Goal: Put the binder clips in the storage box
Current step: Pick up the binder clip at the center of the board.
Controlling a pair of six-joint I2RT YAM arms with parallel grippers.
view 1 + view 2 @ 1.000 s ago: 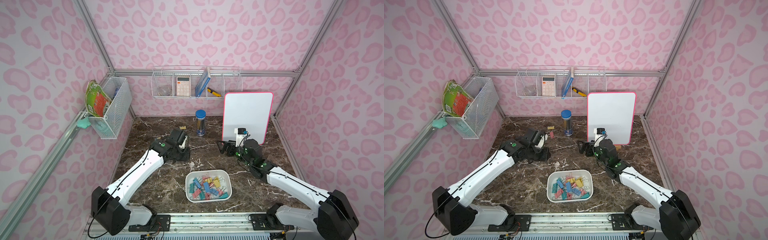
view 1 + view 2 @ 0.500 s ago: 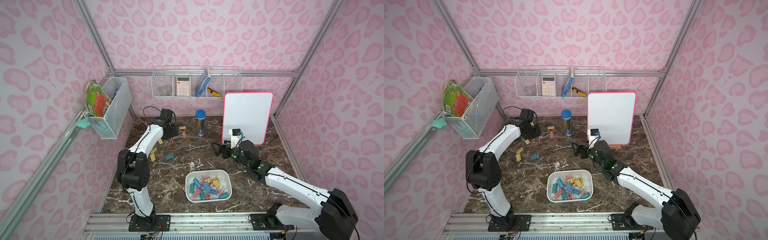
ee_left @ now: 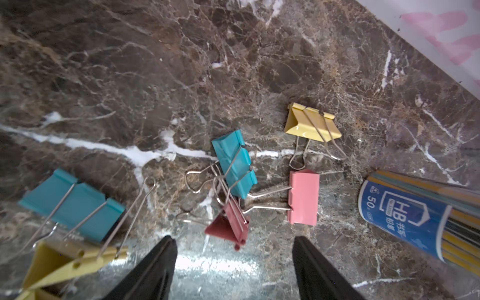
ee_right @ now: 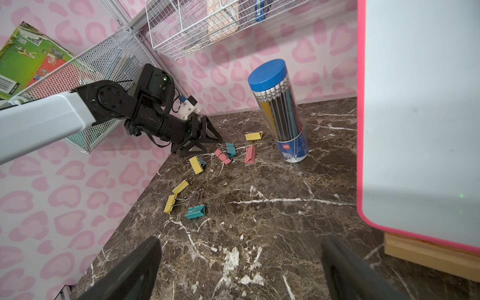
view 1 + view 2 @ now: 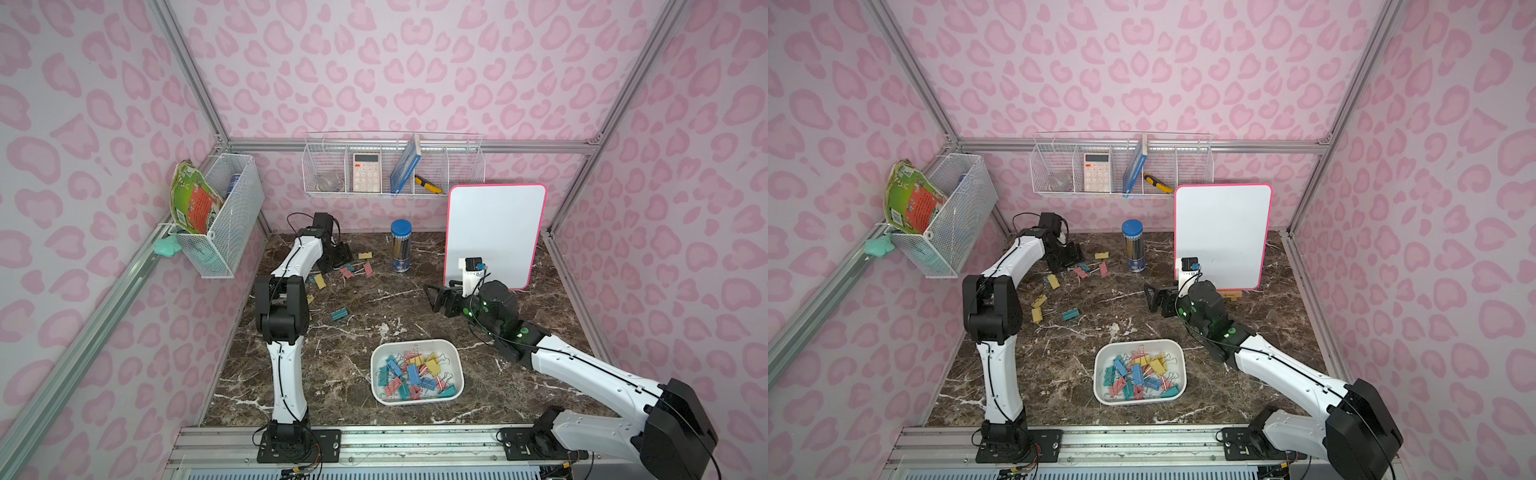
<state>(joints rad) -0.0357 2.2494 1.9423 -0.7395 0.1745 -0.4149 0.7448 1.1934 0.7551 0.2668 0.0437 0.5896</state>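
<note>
In a top view the left gripper (image 5: 343, 254) has swung to loose pastel metal binder clips (image 5: 345, 272), well apart from the shallow white plastic storage box (image 5: 415, 341) (part-filled). Left wrist: jaws newly spread, empty; likely another pick. Right wrist: right gripper (image 4: 241, 244) spread, empty.

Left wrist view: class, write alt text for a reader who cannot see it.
The left hand hangs open over a dark marble tabletop, with a tangle of pink and teal binder clips just ahead of its black fingers. A yellow clip, more loose clips and a tube of pencils are nearby.
</note>
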